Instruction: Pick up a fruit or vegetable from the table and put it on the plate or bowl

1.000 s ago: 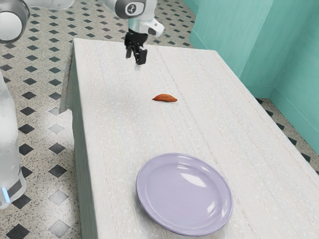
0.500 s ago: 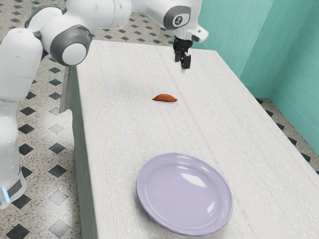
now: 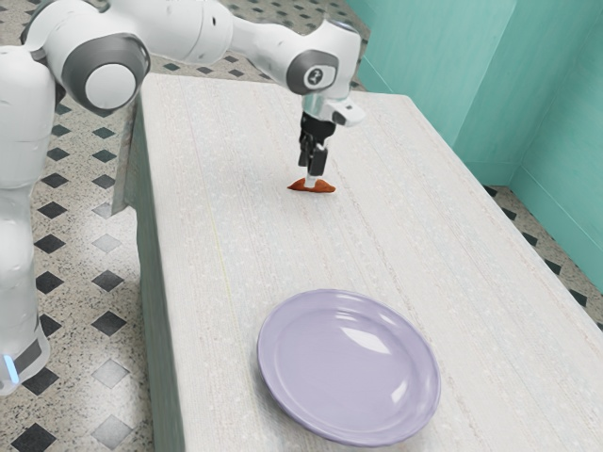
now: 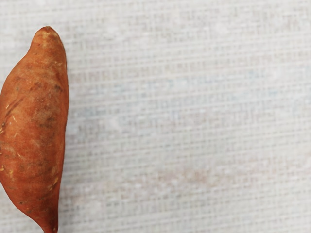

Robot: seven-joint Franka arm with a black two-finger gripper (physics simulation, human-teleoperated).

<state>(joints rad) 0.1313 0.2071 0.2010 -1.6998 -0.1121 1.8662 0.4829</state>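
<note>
**Hovering over the sweet potato, plate waiting bare**

Closing right in here: the end effector [image 3: 311, 175] hangs just above the sweet potato [image 3: 312, 185], which lies flat on the pale counter [image 3: 452, 245] around its middle, well apart from the plate. Open or closed? From this side angle I cannot tell. The wrist view puts the sweet potato [image 4: 33, 126] off to one side of the hand, not squarely under it.

It looks firm and stiff, light enough, with a rough, dry skin that should not slip. It is fat in the belly and tapers to pointed tips, so the grab belongs across the thick middle; a pinch near a tip would likely squirt it away.

The lilac plate [image 3: 349, 365] sits toward the near end of the counter, shallow and glossy, with nothing in it.
</note>
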